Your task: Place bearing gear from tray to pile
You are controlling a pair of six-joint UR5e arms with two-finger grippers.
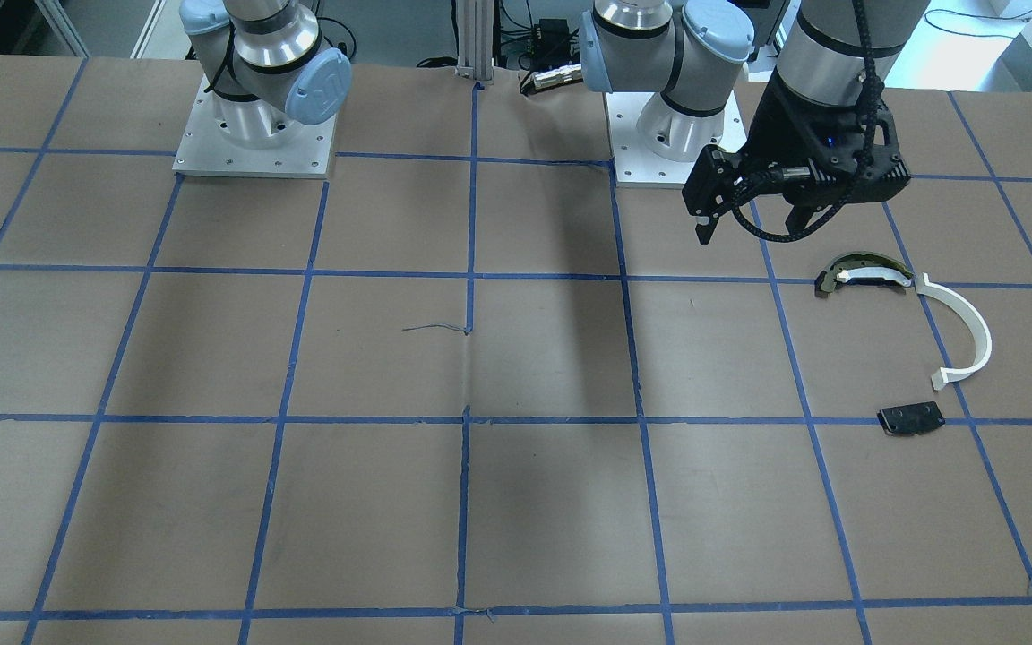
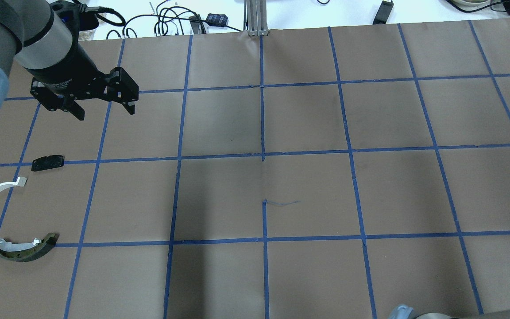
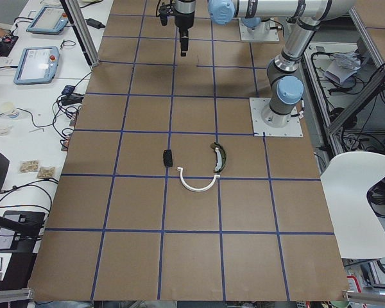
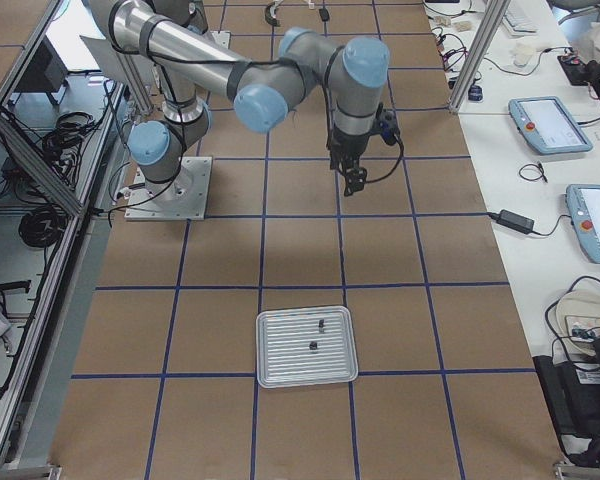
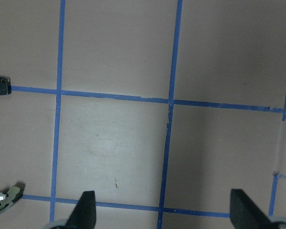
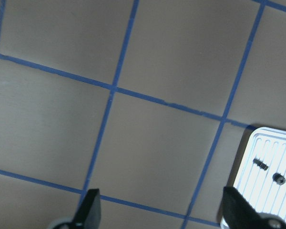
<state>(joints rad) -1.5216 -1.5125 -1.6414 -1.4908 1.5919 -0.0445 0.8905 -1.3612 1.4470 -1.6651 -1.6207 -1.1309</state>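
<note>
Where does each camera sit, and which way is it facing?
Front-facing: far side of the brown gridded table, looking back and down; left tool at right.
Overhead: behind and above, looking forward-down; left tool.
Exterior left: table's left end; left arm near.
Exterior right: opposite end; right arm near, ribbed silver metal tray.
Left wrist: straight down; open left tool.
Right wrist: down; open right tool, tray corner.
Front-facing and overhead share the thin white half-ring arc.

Taped table (image 1: 516,502) w/ parts pile (image 1: 984,340), tray (image 4: 280,350)
</note>
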